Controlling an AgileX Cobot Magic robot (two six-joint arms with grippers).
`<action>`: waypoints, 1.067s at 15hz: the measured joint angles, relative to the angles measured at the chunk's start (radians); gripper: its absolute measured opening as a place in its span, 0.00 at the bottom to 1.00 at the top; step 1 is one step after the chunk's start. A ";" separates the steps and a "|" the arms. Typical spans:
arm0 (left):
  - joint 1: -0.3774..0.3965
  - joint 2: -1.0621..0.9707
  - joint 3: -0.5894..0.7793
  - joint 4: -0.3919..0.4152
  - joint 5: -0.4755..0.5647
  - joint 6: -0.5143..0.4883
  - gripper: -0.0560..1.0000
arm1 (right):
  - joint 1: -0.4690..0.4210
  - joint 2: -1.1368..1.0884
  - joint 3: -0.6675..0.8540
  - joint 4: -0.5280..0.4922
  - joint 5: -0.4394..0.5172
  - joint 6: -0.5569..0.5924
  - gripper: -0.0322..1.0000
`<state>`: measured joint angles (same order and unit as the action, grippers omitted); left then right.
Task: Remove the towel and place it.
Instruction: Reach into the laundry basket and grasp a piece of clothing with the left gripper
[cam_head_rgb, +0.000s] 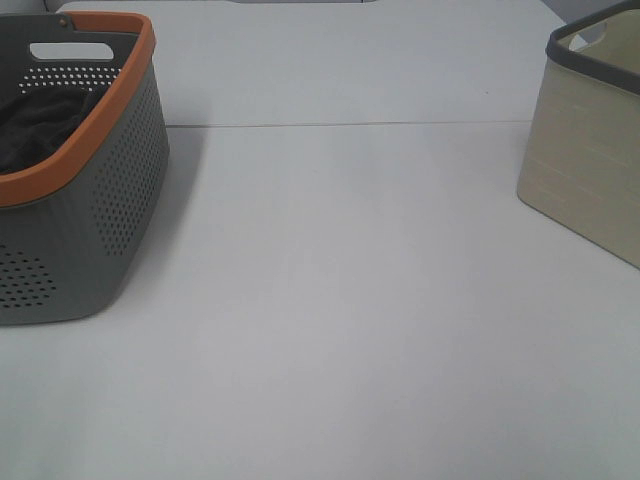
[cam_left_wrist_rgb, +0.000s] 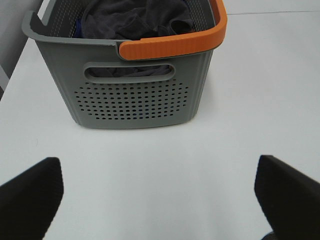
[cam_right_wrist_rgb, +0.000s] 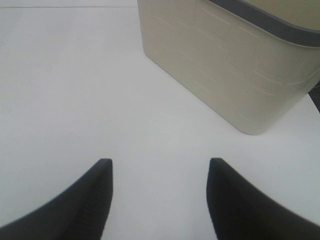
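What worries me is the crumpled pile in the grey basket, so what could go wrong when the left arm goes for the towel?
1. The towel lies bunched beside a blue cloth in the grey basket; the open left tool might grab both.
2. Fabric shows at the handle slot; a snag could drag the basket along.
3. The tool may clip the orange rim going in.
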<state>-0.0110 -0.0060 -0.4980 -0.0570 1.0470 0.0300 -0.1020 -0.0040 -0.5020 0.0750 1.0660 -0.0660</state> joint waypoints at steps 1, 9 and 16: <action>0.000 0.000 0.000 0.000 0.000 0.000 0.98 | 0.000 0.000 0.000 0.000 0.000 0.000 0.51; 0.000 0.000 0.000 0.000 0.000 0.000 0.98 | 0.000 0.000 0.000 0.000 0.000 0.000 0.51; 0.000 0.296 -0.271 -0.023 0.164 0.023 0.98 | 0.000 0.000 0.000 0.000 0.000 0.000 0.51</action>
<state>-0.0110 0.2900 -0.7690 -0.0800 1.2110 0.0530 -0.1020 -0.0040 -0.5020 0.0750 1.0660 -0.0660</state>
